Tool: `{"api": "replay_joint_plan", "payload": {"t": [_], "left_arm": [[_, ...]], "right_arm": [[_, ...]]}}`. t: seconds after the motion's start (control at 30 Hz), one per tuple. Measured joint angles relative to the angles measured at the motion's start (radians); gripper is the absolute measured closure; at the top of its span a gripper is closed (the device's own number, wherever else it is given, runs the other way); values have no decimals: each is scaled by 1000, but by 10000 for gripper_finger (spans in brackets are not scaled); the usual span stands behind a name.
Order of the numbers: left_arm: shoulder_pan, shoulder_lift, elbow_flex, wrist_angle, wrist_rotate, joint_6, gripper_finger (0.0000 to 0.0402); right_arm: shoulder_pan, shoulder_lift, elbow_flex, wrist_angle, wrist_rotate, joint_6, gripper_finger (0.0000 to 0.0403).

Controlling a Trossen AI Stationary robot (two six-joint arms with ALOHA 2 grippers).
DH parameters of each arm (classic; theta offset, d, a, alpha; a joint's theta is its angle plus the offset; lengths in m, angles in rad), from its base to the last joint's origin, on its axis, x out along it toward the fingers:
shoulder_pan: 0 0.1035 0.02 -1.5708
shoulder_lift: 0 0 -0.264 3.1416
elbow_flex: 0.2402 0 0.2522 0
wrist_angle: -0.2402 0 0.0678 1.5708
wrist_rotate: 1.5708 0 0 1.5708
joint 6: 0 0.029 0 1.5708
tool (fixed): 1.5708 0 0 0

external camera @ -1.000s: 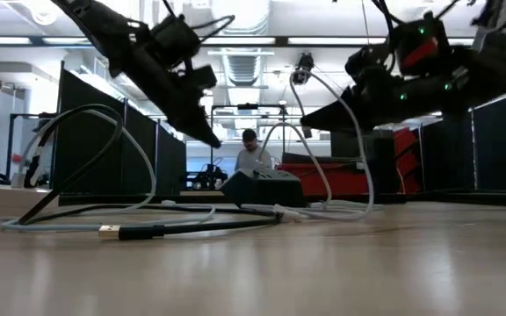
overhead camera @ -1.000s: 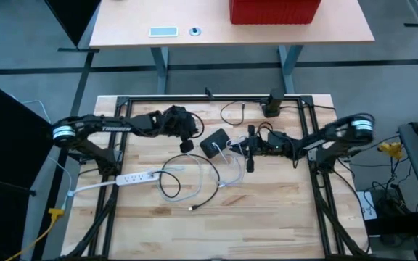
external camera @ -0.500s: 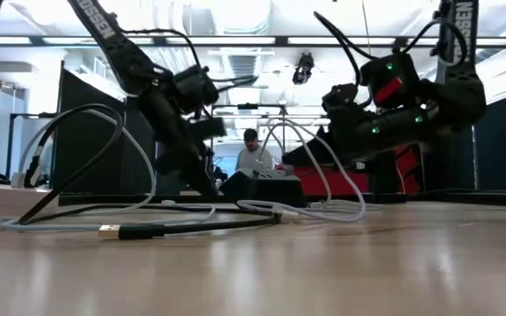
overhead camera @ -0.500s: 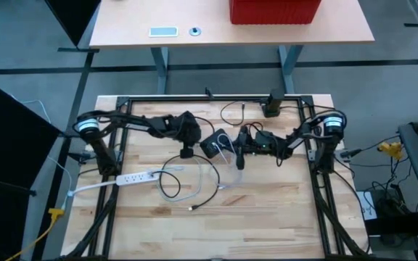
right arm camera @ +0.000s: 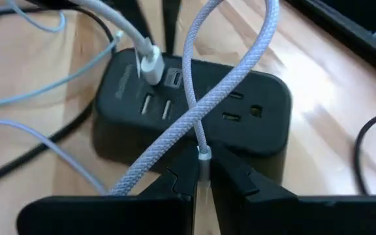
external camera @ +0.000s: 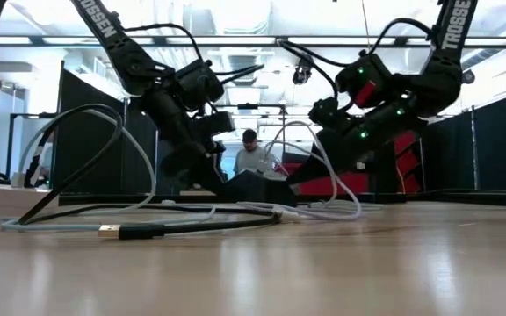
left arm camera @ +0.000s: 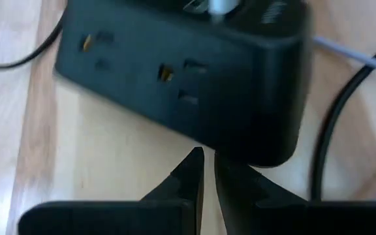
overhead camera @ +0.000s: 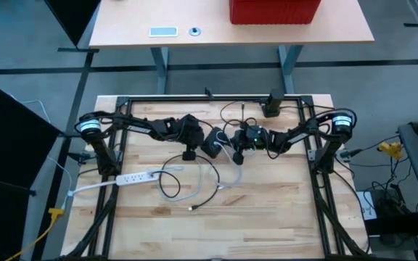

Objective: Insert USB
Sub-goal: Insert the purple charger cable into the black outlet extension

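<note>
Black charging hub (overhead camera: 213,142) sits mid-bench, nearer the far edge. Right end effector (right arm camera: 203,171) is clamped on the braided cable's plug (right arm camera: 203,156); left end effector (left arm camera: 207,163), fingers together, braces the hub's side. I'd level the plug over a free port (right arm camera: 173,79), then press slowly. Both wrist views show the ports; the high view hides them.

white power strip (overhead camera: 133,176), red box (overhead camera: 274,10)

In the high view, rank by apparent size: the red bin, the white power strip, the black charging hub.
1. red bin, largest, though partly cut off at the picture's edge
2. white power strip, long and thin
3. black charging hub, smallest, partly covered by cables
</note>
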Motion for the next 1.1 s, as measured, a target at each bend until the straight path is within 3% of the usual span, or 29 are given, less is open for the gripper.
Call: {"api": "replay_joint_plan", "payload": {"t": [0.23,0.37,0.5,0.87,1.1], "left_arm": [[-20,0,6,-10,1,-22,377],[-18,0,5,-17,-2,-26,377],[-18,0,5,-2,-1,-30,377],[-20,0,0,17,17,-97,377],[-25,0,-10,33,27,-127,377]], "right_arm": [[-10,-110,-18,-40,-17,-93,389],[-33,-129,-63,72,-83,-108,389],[-55,-65,-110,294,-138,-73,389],[-23,241,-120,814,-134,37,389],[-25,239,-120,843,-133,31,389]]}}
